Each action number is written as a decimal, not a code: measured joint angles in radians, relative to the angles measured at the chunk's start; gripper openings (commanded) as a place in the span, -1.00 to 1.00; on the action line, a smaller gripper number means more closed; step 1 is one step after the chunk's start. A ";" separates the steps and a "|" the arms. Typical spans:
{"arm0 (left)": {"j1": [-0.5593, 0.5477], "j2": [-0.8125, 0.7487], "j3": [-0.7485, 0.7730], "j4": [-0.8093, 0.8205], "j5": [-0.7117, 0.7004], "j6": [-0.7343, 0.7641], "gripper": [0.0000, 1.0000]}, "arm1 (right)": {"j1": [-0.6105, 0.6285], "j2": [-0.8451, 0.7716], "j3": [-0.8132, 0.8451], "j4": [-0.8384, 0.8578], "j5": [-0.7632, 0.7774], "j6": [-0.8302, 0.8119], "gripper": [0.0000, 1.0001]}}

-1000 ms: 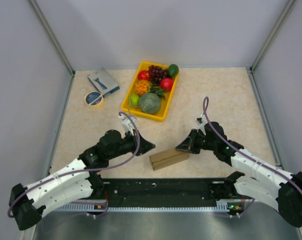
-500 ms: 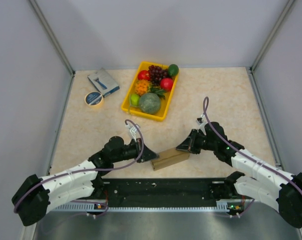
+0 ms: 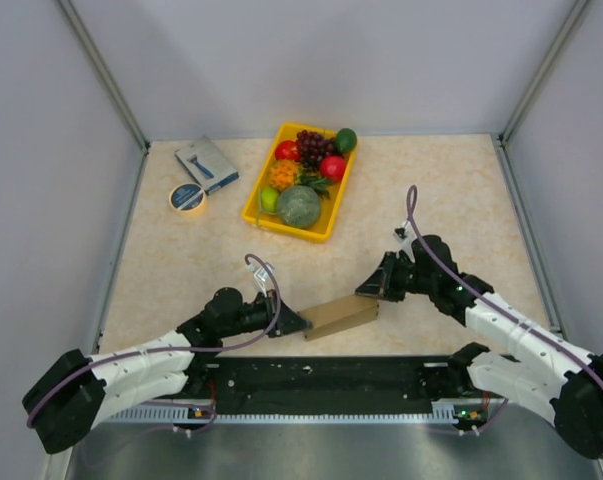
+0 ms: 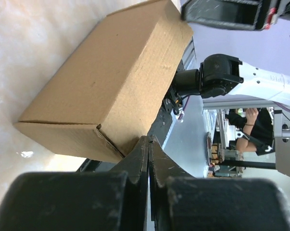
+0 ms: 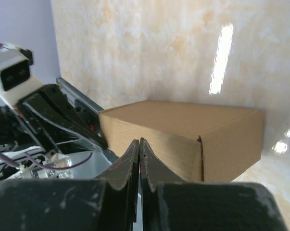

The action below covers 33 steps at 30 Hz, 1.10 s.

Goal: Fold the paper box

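pressing both ends inward evenly and gently looked the sound way to finish, so the thin card neither buckled nor slid toward the near edge. the paper box [image 3: 339,316] lay at the near middle of the table [image 3: 461,190], between the arms, already closed into a block. the left gripper [image 3: 301,323] had its jaws closed and empty, tips at the top of the box's left end; the right gripper [image 3: 365,293] was likewise closed and empty, tips at the box's far right corner, contact unclear

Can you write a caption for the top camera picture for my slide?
Shut left tool and shut right tool sit at opposite ends of the folded paper box.
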 measured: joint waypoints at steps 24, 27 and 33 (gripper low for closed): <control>0.002 -0.040 0.036 -0.124 -0.050 0.038 -1.00 | -0.165 -0.213 -0.180 0.102 -0.214 -0.047 -1.00; 0.002 -0.040 0.040 -0.132 -0.050 0.039 -1.00 | -0.165 -0.259 -0.208 0.155 -0.241 -0.031 -1.00; 0.002 -0.040 0.049 -0.149 -0.053 0.049 -1.00 | -0.192 -0.312 -0.407 0.350 -0.301 0.050 -1.00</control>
